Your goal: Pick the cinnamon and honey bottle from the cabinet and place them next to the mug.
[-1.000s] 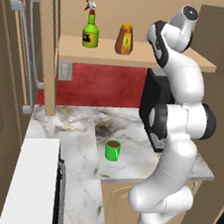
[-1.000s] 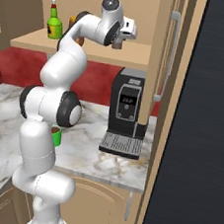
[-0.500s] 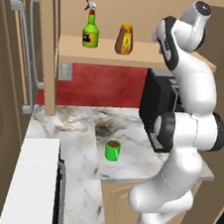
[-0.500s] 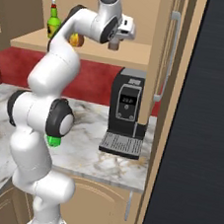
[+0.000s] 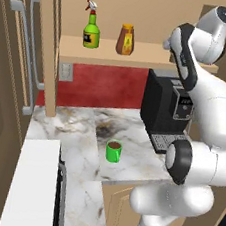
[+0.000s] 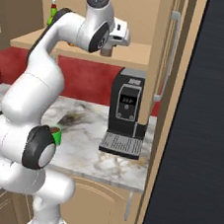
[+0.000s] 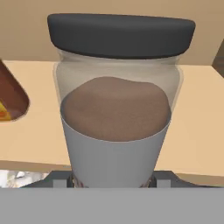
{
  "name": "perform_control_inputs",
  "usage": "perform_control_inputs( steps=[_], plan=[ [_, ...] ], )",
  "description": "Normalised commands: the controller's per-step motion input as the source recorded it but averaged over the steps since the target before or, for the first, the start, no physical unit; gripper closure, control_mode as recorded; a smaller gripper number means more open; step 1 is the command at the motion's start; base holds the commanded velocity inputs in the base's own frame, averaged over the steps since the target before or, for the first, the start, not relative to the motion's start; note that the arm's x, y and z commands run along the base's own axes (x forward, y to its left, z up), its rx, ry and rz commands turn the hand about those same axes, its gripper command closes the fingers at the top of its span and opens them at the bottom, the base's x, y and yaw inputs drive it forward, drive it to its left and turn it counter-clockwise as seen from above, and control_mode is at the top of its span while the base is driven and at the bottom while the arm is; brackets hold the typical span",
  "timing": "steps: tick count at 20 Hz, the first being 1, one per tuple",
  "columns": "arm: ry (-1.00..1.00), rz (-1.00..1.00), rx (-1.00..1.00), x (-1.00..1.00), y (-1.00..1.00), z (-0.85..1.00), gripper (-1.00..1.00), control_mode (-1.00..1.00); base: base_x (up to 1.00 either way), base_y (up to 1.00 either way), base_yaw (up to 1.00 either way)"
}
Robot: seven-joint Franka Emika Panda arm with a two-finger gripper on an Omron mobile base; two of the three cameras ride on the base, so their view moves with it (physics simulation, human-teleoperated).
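in your left base view you see the cabinet [image 5: 83,50] with its plank shelf carrying a green spray bottle [image 5: 91,29] with a red nozzle and, just to its right, the honey bottle [image 5: 125,39], both upright and apart from each other. the white arm reaches up to the right end of that shelf, and its own body hides the hand from you here. below, on the marble counter [image 5: 84,154], the mug [image 5: 113,151] stands upright with dark liquid in it, well apart from the shelf items, and a black coffee machine [image 5: 163,111] sits to its right against the red backsplash. in your right base view the gripper [image 6: 107,51] is at the front edge of the shelf, above the coffee machine, with the cinnamon [image 6: 107,49] showing as a small brownish shape just under the white hand; you cannot make out the fingers at this size. the spray bottle peeks out behind the arm at upper left, and a sliver of the green mug shows beside the arm's lower joint. in your hand view the cinnamon jar looms close and upright: dark cap on top, clear shoulder, brown powder inside, a grey label band around the lower body. it sits squarely between the finger bases at the bottom edge, and the fingers are pinched in on its lower body. the shelf plank runs behind it, and the honey bottle's edge shows at the left.
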Motion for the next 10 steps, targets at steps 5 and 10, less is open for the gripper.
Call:
perform_control_inputs(
  steps=[5, 10],
  plan=[
    [-0.01, 0.07, 0.00, -1.00, 0.31, -0.01, 1.00, -1.00, 0.00, 0.00, 0.00],
    [0.00, 0.27, 0.00, -1.00, 0.39, -0.12, 1.00, -1.00, 0.00, 0.00, 0.00]
  ],
)
